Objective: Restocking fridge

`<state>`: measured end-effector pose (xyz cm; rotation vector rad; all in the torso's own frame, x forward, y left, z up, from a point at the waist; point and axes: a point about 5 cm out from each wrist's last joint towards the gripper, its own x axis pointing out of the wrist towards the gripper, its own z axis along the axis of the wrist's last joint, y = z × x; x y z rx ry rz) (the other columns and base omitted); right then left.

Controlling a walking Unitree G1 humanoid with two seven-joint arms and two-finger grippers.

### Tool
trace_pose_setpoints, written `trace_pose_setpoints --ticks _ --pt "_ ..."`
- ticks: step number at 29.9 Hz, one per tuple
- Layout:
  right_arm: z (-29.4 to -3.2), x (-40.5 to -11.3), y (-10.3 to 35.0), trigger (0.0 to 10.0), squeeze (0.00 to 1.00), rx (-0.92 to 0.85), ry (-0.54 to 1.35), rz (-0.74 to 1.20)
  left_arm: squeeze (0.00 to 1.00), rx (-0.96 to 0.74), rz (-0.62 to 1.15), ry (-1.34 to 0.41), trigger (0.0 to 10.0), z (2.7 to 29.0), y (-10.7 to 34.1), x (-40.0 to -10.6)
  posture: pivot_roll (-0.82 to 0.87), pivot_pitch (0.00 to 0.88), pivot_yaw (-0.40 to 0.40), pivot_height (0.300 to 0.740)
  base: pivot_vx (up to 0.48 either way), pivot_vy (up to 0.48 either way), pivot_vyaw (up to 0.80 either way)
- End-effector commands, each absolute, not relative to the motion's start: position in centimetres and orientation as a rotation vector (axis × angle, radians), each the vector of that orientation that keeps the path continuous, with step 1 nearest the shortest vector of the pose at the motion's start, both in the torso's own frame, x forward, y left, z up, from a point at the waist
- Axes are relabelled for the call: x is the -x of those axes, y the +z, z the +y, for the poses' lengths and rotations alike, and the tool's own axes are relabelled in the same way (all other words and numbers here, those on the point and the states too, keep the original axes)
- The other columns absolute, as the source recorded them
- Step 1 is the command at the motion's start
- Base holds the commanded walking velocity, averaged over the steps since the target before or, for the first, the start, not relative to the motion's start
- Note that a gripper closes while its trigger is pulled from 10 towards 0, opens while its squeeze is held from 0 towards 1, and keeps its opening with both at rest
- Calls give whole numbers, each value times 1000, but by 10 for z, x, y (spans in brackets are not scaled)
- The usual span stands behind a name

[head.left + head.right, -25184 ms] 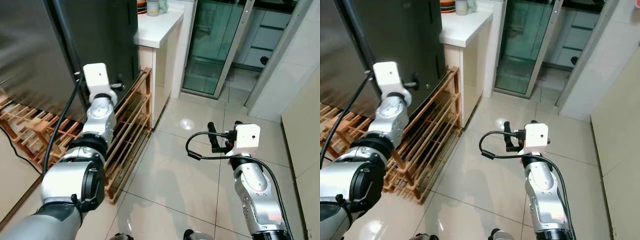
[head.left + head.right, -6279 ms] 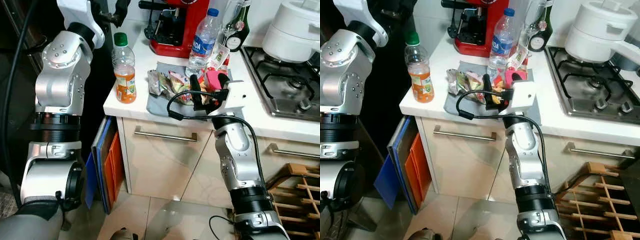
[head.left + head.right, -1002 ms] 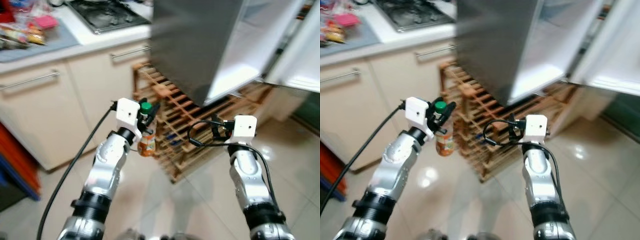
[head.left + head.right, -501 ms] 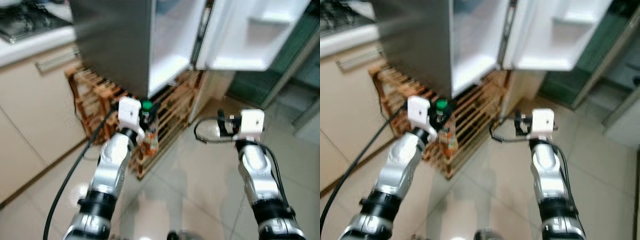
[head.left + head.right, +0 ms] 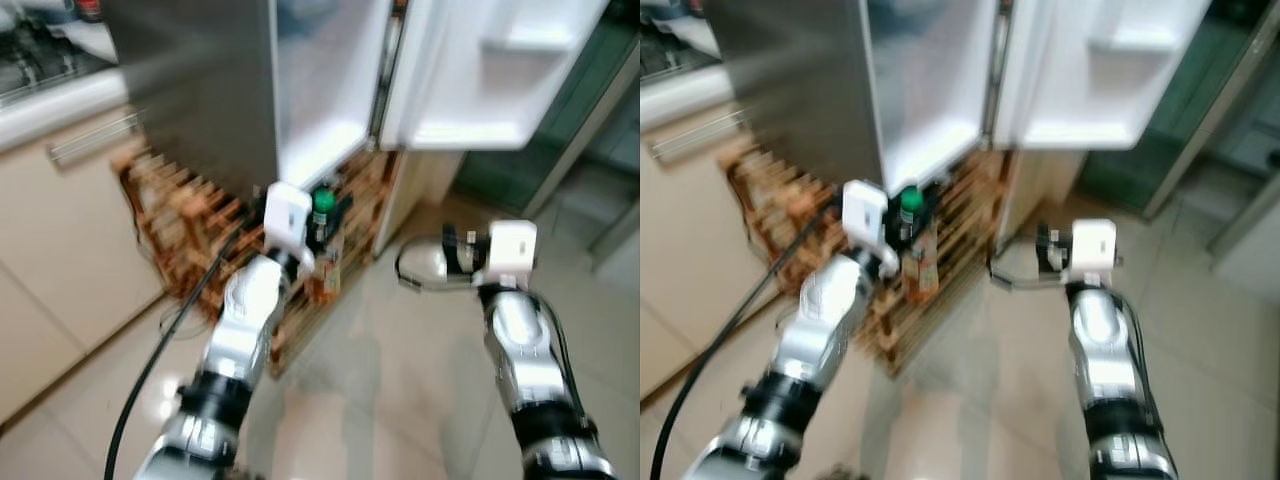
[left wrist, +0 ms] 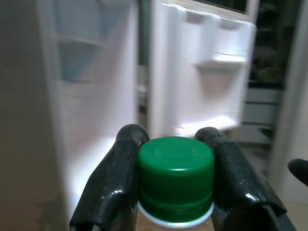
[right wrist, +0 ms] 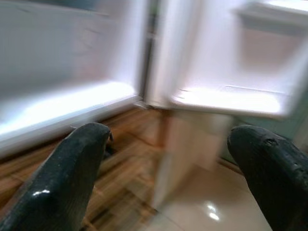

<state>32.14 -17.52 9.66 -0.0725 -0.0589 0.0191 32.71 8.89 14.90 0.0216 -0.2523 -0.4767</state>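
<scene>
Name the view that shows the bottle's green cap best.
Left wrist view: the green cap sits close and sharp, clamped between the left gripper fingers. Both eye views show it small and blurred atop the orange drink bottle.

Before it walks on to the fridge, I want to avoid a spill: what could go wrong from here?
The left tool grips the bottle only at its green cap, so the hanging body might swing or slip loose. The bottle hangs close to the wooden rack and could clip it. The open fridge door juts out ahead of the open right tool, which might bump it.
</scene>
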Motion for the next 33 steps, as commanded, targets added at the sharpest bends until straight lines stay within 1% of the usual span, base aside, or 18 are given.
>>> trace_pose_setpoints --ticks 1,4,10,16,24,33 --pt "-185 -320 97 10000 0 90 -3 -59 0 -8 -285 -495 10000 83 157 -328 -43 0 -63 740 454 0 0" --pt "-185 -320 97 10000 0 90 -4 -57 0 -7 -288 -504 10000 81 156 -328 -44 0 -65 740 458 0 -202" --pt "-193 -318 98 10000 0 98 -27 -68 0 9 -301 -553 10000 70 157 -325 -57 0 -53 740 458 0 -764" --pt "-193 -315 97 10000 0 95 -27 -74 0 9 -293 -557 10000 68 155 -325 -77 0 -46 740 457 0 -730" --pt "-196 -312 100 10000 0 100 -28 -81 0 35 -278 -539 10000 66 155 -328 -89 0 -49 740 457 0 0" --pt "-197 -311 99 10000 0 101 -32 -77 0 28 -291 -575 10000 56 153 -321 -83 0 -48 740 451 0 0"
